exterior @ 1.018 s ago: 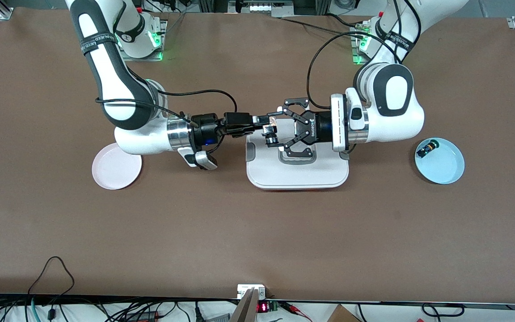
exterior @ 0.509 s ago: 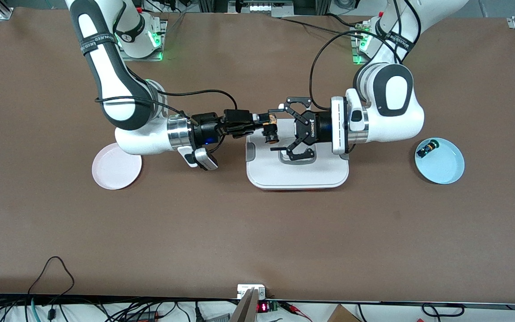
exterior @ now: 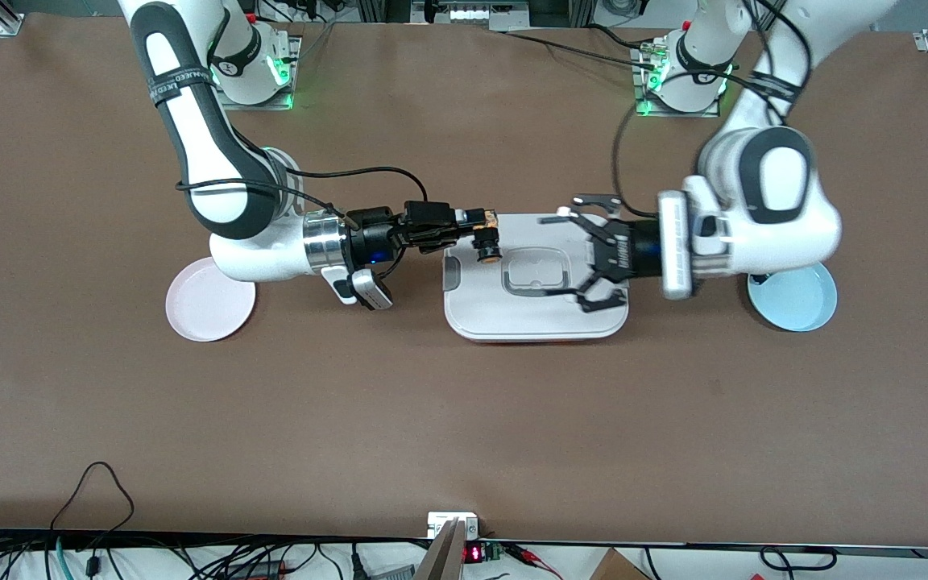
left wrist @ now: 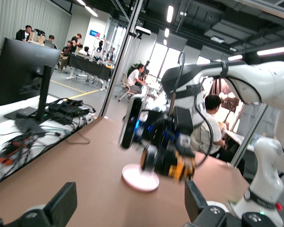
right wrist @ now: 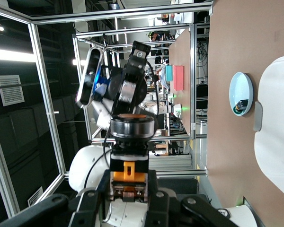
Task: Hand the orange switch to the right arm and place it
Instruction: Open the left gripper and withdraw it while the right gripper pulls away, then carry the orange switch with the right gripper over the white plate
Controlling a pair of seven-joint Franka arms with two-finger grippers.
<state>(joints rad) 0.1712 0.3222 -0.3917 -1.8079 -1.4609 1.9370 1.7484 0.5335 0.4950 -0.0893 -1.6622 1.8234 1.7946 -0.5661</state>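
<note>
Brown matting covers the whole table point(exterior: 464, 419), and the lower half of the front view is bare surface down to the cables along the bottom edge. Aluminium framing shows at the upper corners, and the two arm bases sit along the top edge.

At the middle of the frame lies a white lidded tray point(exterior: 536, 318). A pink plate point(exterior: 210, 310) rests at middle left, partly under the right arm point(exterior: 214, 161), and a light blue plate point(exterior: 794, 310) at middle right, partly covered by the left arm's wrist. Open table lies between each plate and the tray.

The right gripper point(exterior: 486, 219) reaches in from the left of the frame and hangs over the tray's edge toward the right arm's end, its slim jaws clamped on the orange switch point(exterior: 487, 246). The switch is small and black, with an orange band and a round orange cap; in the right wrist view point(right wrist: 131, 142) it stands out from the fingers with an orange block at its base.

The left gripper point(exterior: 585, 259) is over the tray's other end, its linkage jaws spread wide and holding nothing, well apart from the switch. In the left wrist view the switch point(left wrist: 168, 163) shows blurred between the dark fingertips point(left wrist: 61, 203).
</note>
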